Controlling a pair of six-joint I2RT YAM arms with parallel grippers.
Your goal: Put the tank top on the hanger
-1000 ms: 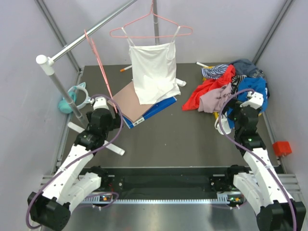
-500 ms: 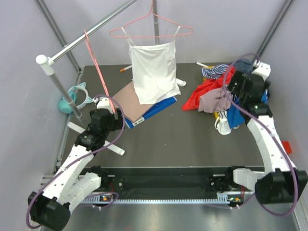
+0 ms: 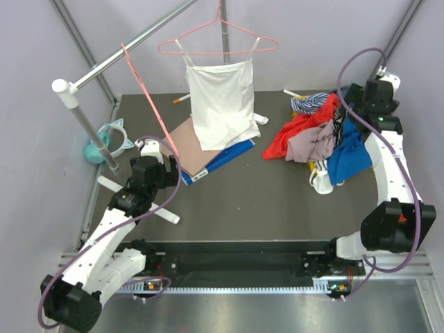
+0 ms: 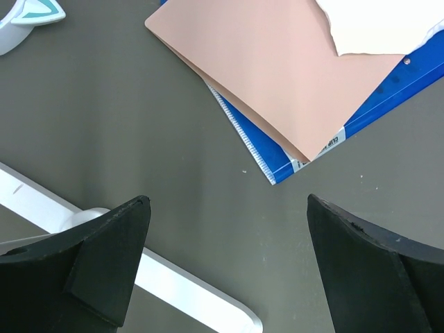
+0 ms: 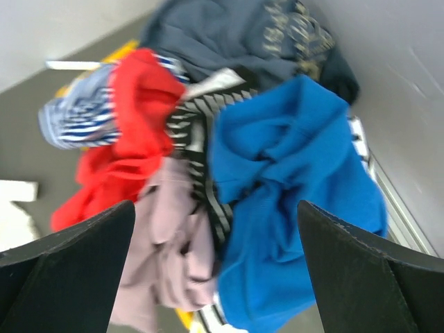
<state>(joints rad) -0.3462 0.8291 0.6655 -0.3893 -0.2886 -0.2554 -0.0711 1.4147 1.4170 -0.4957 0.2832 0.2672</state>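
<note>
The table [image 3: 243, 201] is dark grey, and the white camisole [image 3: 220, 104] hanging above its back middle serves as the reference point. A metal rail [image 3: 104, 64] runs diagonally up and to the left of the camisole. A pile of clothes [image 3: 316, 139] lies on the table to the right of the camisole. The tank top [image 3: 347, 156] is crumpled at the pile's far side from the camisole, touching a black-and-white patterned garment and a mauve one [image 3: 312, 142]. A tan sheet [image 3: 187, 146] on a blue folder [image 3: 225, 156] lies flat directly below the camisole's hem. The hanger [image 3: 143, 97] hangs empty from the rail to the left of the camisole, seen edge-on. The right gripper [image 5: 215, 208] is above the pile, right of the camisole, jaws spread wide and holding nothing. The left gripper [image 4: 227, 205] is in front and left of the camisole, over bare table beside the folder's corner, jaws likewise spread and empty.
</note>
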